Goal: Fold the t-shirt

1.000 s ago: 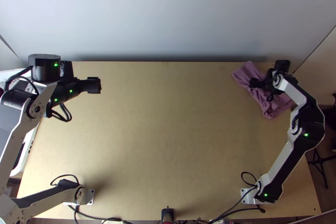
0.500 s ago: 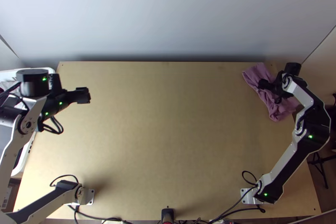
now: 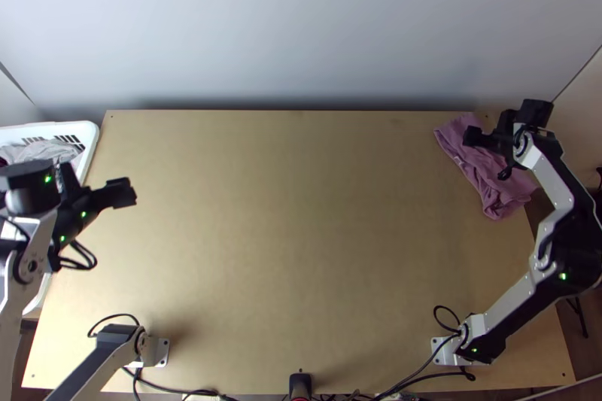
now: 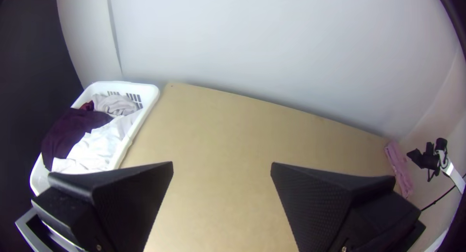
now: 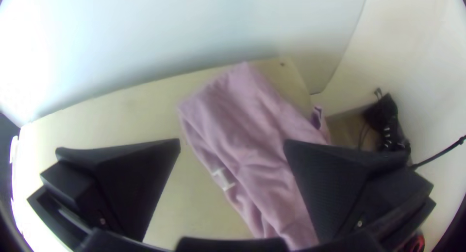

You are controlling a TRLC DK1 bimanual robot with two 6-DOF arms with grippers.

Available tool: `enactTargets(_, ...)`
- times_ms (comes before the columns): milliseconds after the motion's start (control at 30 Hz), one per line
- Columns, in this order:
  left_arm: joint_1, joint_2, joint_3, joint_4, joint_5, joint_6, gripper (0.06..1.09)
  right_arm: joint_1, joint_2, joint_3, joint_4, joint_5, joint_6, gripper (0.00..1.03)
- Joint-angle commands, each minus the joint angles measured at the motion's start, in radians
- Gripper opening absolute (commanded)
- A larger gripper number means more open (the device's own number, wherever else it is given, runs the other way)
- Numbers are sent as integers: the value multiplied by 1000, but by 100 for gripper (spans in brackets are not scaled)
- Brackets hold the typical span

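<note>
Across most of the frame: one table [image 3: 301,250], light wood, its far edge running along a pale wall [image 3: 301,25]. Right side of the frame: one arm [image 3: 519,296], silver-grey links with black joints, base at lower right, reaching up to the upper right. Left side of the frame: a second arm of the same make, cut by the left edge, base at lower left. Upper left of the frame: one laundry basket [image 3: 92,136], white plastic with slotted end, beside the table; contents, in the left wrist view, dark purple cloth [image 4: 77,130], white cloth [image 4: 99,145] and greyish cloth [image 4: 116,105], all bunched. Upper right of the frame: one t-shirt [image 3: 489,186], pink-mauve, lying in a compact folded bundle, lightly rumpled, slanting across the table's far right corner; number of layers cannot be told; one small white mark [image 5: 223,179] near one long side. Left of the frame, just above middle height: the left gripper [image 3: 124,192], black, beside the basket, its fingers spread wide and holding nothing. Upper right of the frame: the right gripper [image 3: 474,136], black, over the upper part of the t-shirt, its fingers well parted, no cloth gripped. Bottom edge of the frame, centre: one small black device [image 3: 300,383], upright. Lower right: black cable [image 3: 434,318], looped beside the arm's base.
</note>
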Motion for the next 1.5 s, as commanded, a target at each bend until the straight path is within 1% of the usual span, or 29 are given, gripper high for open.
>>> enactTargets(0, 36, -124, -139, 31, -49, 10, 104, 97, -238, -154, 17, -26, -46, 99)
enactTargets(67, 45, -165, -199, 57, -55, 18, 104, 164, -358, -270, 54, -24, -80, 99)
enactTargets(200, 47, -253, -336, 130, -72, 39, 104, 276, -587, -496, 152, -23, -89, 99)
enactTargets(267, 47, -310, -419, 196, -73, 101, 104, 319, -693, -606, 228, -23, -95, 99)
enactTargets(300, 45, -339, -454, 227, -76, 114, 104, 333, -740, -657, 250, -23, -95, 99)
enactTargets(400, 45, -400, -540, 316, -78, 145, 104, 362, -884, -795, 270, -24, -94, 99)
enactTargets(467, 47, -417, -593, 374, -84, 153, 104, 394, -995, -885, 273, -23, -138, 99)
enactTargets(500, 47, -428, -618, 403, -86, 166, 104, 405, -1038, -921, 273, -21, -143, 99)
enactTargets(567, 47, -474, -693, 520, -89, 199, 104, 414, -1101, -985, 273, -10, -144, 99)
enactTargets(600, 47, -501, -733, 563, -89, 217, 104, 422, -1124, -1019, 273, 11, -136, 99)
enactTargets(667, 47, -563, -811, 644, -89, 249, 104, 441, -1168, -1086, 273, 83, -74, 99)
enactTargets(767, 47, -682, -922, 716, -90, 275, 104, 445, -1302, -1177, 267, 91, -54, 99)
enactTargets(800, 47, -736, -960, 735, -92, 280, 104, 454, -1349, -1192, 241, 89, -40, 99)
enactTargets(867, 47, -879, -1028, 733, -92, 280, 104, 480, -1420, -1214, 165, 92, -31, 99)
enactTargets(900, 39, -882, -1035, 721, -90, 274, 104, 474, -1453, -1215, 133, 102, -1, 99)
enactTargets(933, 32, -862, -1026, 683, -90, 251, 104, 465, -1495, -1227, 107, 109, 6, 99)
enactTargets(1000, 15, -871, -1026, 652, -86, 214, 104, 414, -1582, -1247, 112, 122, 11, 99)
enactTargets(1067, -10, -876, -1026, 650, -84, 205, 104, 370, -1694, -1275, 152, 122, 58, 99)
enactTargets(1100, -22, -876, -1026, 650, -84, 205, 104, 361, -1762, -1309, 201, 123, 55, 99)
enactTargets(1133, -36, -876, -1026, 650, -83, 205, 104, 353, -1852, -1335, 192, 123, 20, 99)
enactTargets(1233, -71, -876, -1023, 629, -84, 205, 104, 355, -1857, -1342, 178, 123, -9, 99)
enactTargets(1300, -73, -876, -1009, 555, -84, 205, 104, 353, -1866, -1342, 176, 123, -8, 99)
enactTargets(1333, -67, -876, -1006, 532, -84, 203, 104, 353, -1863, -1344, 135, 122, -1, 99)
enactTargets(1467, -39, -876, -1005, 519, -84, 203, 104, 356, -1863, -1347, 126, 123, 5, 99)
